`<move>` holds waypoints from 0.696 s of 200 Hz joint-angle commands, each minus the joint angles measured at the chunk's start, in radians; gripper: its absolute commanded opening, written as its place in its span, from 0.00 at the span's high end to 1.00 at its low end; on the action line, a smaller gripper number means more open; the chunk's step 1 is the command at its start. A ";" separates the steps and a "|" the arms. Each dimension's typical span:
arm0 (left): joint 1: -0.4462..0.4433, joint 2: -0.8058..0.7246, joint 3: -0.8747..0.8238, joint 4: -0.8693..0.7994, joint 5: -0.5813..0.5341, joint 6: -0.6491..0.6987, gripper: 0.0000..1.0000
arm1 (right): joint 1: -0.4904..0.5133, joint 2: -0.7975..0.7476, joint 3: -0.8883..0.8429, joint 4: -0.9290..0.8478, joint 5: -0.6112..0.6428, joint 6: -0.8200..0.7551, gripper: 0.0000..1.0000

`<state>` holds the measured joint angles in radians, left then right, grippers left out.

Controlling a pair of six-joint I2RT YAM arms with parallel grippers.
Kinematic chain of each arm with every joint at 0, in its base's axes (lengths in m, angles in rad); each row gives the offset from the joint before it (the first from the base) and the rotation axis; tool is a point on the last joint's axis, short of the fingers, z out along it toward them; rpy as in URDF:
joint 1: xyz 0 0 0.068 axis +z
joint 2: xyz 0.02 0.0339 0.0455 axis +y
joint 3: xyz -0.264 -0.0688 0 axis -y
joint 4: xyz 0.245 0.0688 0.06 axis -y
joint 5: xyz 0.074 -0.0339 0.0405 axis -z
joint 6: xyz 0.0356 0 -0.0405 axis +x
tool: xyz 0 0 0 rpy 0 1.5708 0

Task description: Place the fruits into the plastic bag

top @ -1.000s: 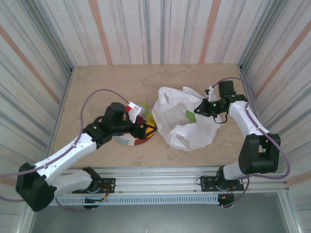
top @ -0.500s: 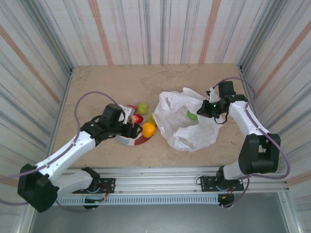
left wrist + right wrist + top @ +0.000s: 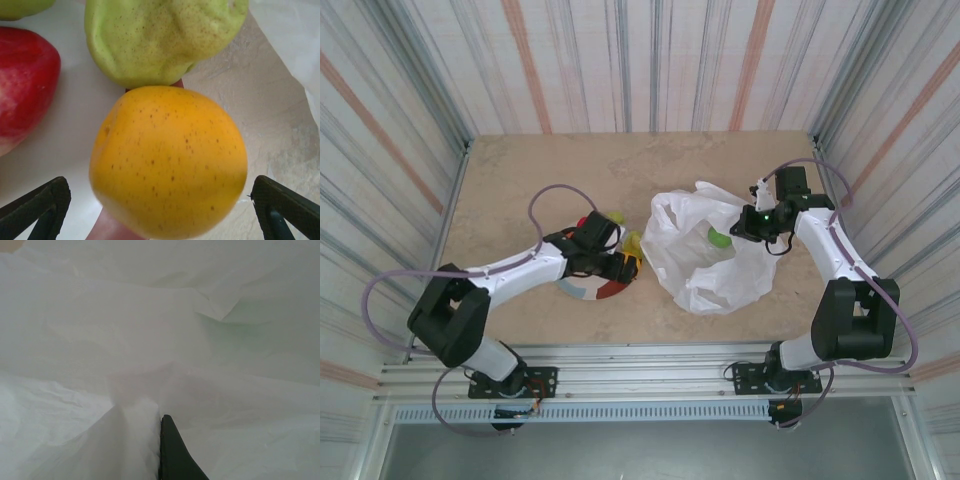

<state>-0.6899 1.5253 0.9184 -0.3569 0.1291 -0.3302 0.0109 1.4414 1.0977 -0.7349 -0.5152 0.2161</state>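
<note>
An orange fruit (image 3: 170, 160) sits at the plate's right edge, between the wide-apart fingers (image 3: 37, 207) of my open left gripper (image 3: 160, 200), which do not touch it. Behind it lie a yellow-green fruit (image 3: 160, 40) and a red fruit (image 3: 25, 90). From above, my left gripper (image 3: 620, 262) is low over the orange fruit (image 3: 626, 264), with a green fruit (image 3: 614, 218) farther back. The white plastic bag (image 3: 710, 255) lies to the right with a green fruit (image 3: 719, 238) inside. My right gripper (image 3: 745, 222) is shut on the bag's upper edge, pinching a fold of the plastic bag (image 3: 150, 315).
The fruits rest on a round plate (image 3: 588, 291) with pastel and maroon rim segments, left of the bag. Striped walls close in the table on three sides. Open tabletop (image 3: 540, 170) stretches behind the plate and the bag.
My left arm has folded in and dropped low at the plate, and its jaws have widened around the orange fruit. The right gripper keeps its hold on the bag.
</note>
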 commanded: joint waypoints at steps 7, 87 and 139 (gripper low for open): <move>-0.008 0.045 0.028 0.049 0.023 -0.029 0.02 | -0.009 -0.012 0.010 -0.021 0.015 -0.029 1.00; -0.007 0.105 0.048 0.081 0.028 -0.050 0.14 | -0.011 -0.003 0.009 -0.022 0.011 -0.032 1.00; -0.005 0.033 -0.009 0.072 -0.001 -0.053 0.25 | -0.010 0.003 0.009 -0.014 0.003 -0.027 1.00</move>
<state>-0.6895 1.6199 0.9401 -0.2817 0.1448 -0.3721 0.0105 1.4414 1.0977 -0.7345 -0.5156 0.2012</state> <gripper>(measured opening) 0.816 0.049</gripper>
